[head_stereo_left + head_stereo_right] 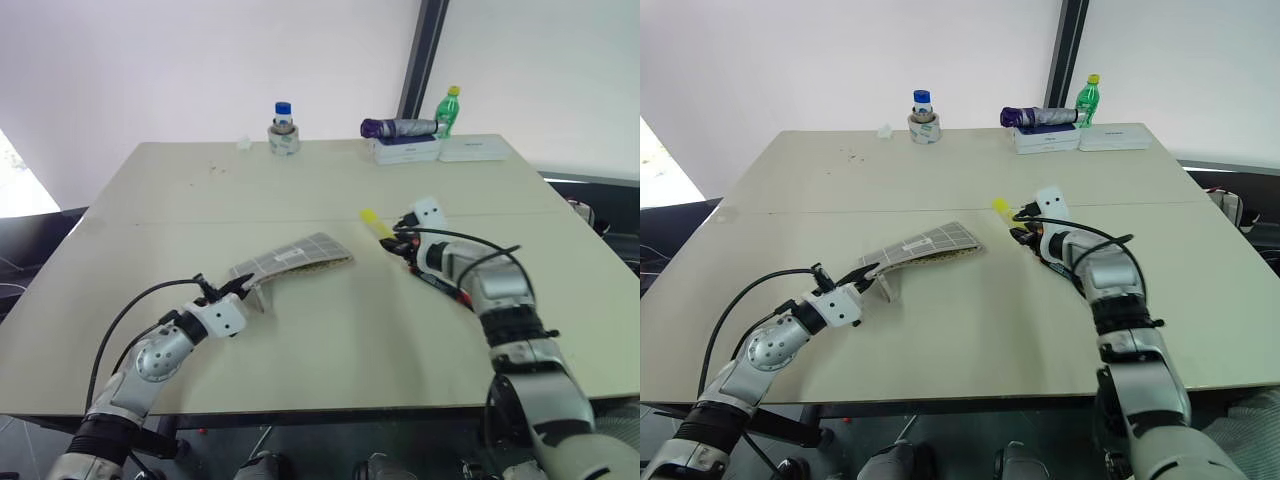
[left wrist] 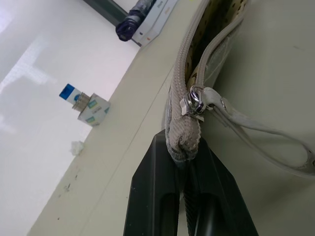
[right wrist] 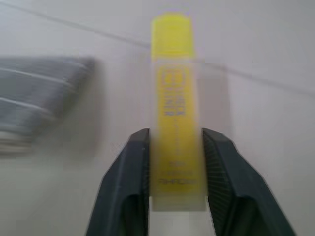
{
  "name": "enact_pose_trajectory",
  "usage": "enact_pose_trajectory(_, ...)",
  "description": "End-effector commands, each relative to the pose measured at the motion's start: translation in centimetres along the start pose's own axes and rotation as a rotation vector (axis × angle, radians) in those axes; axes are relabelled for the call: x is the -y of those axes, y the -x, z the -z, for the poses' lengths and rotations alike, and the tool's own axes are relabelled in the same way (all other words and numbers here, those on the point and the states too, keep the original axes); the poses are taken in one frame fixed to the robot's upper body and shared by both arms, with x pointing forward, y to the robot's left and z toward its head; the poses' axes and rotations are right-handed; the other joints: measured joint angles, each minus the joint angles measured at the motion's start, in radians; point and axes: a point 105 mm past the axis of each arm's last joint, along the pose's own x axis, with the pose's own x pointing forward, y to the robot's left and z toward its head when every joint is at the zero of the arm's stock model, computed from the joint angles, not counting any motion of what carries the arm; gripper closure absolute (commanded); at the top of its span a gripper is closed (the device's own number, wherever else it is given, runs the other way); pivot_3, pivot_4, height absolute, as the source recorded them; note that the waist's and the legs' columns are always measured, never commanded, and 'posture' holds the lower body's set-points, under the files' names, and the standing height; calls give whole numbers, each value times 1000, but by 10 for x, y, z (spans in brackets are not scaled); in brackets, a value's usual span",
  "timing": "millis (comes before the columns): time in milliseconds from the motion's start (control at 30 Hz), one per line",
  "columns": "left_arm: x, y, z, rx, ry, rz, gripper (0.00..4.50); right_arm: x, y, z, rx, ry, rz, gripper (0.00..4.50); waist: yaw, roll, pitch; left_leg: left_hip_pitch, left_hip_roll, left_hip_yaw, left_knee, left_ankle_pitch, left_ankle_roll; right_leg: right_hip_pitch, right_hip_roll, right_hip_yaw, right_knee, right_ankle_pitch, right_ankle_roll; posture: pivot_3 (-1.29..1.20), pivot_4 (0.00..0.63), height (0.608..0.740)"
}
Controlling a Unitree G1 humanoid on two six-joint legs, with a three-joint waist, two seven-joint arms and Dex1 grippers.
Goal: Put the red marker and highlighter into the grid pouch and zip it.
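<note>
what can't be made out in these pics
- Red marker: head views, mostly hidden under the right arm.
- Inside of the grid pouch: left wrist view, the open slit shows only the dotted lining, so its contents are unknown.
- Print on the highlighter: right wrist view, blurred.
- Pouch strap: left wrist view, cut off by the edge.

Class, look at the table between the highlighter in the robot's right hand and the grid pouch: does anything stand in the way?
Nothing visible does. The right hand grips the highlighter, and only bare table lies between it and the grid pouch, which the left hand pinches at its zipper end.
</note>
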Motion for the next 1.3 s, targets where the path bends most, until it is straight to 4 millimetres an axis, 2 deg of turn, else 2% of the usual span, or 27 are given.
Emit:
enact_pose_trajectory(33,-13,-3,-10,41,-9,-47,4500,-32,30,-13,38,27,-218,3599,1,0,0,0,0,0,0,0,1,0,0,0,0,0,0,0,150,740)
enact_pose_trajectory(133,-14,-5,-10,47,-16,-41,4500,-54,49,12,-78,100,-350,3599,1,0,0,0,0,-1,0,-1,2,1,-1,-1,-1,0,0,0,150,740)
enact_pose_trajectory(233,-13,-7,-11,57,-21,-29,4500,-58,44,31,-155,150,-334,3599,-7,-1,0,1,0,-2,1,-2,2,1,-1,-1,-1,0,0,0,150,740)
enact_pose_trajectory(467,-4,-9,-16,85,-74,41,4500,-53,21,29,-129,206,-261,3599,-3,-1,0,0,0,-1,1,-1,2,1,1,-1,-1,1,-1,0,150,740)
enact_pose_trajectory(700,2,-9,-22,119,-168,117,4500,-66,7,19,-112,248,-302,3599,0,-1,0,0,0,-1,1,-1,2,1,0,-1,-2,1,-1,0,150,740)
enact_pose_trajectory(867,6,-16,-43,208,-197,165,4500,-93,-10,4,-72,504,-343,3599,-3,-1,0,0,0,-1,1,-1,2,1,1,-1,-2,1,-1,0,150,740)
enact_pose_trajectory(1033,7,-18,-56,253,-195,213,4500,-93,-13,8,-94,731,-364,3599,1,-1,0,0,0,0,1,0,-1,1,0,-1,-2,0,-1,0,150,740)
enact_pose_trajectory(1167,4,-19,-59,267,-183,235,4500,-95,-18,2,-37,928,-378,3599,-2,-1,0,0,0,0,1,1,-2,1,1,-1,-2,0,-1,0,150,740)
enact_pose_trajectory(1267,2,-21,-56,249,-174,227,4500,-89,-19,8,-64,958,-394,3599,-3,-1,0,0,0,0,1,3,-5,1,2,-1,-2,0,0,0,150,740)
enact_pose_trajectory(1300,1,-21,-55,242,-170,220,4500,-90,-17,10,-67,909,-420,3599,-2,-1,0,0,0,0,1,3,-5,1,2,-1,-2,0,0,0,150,740)
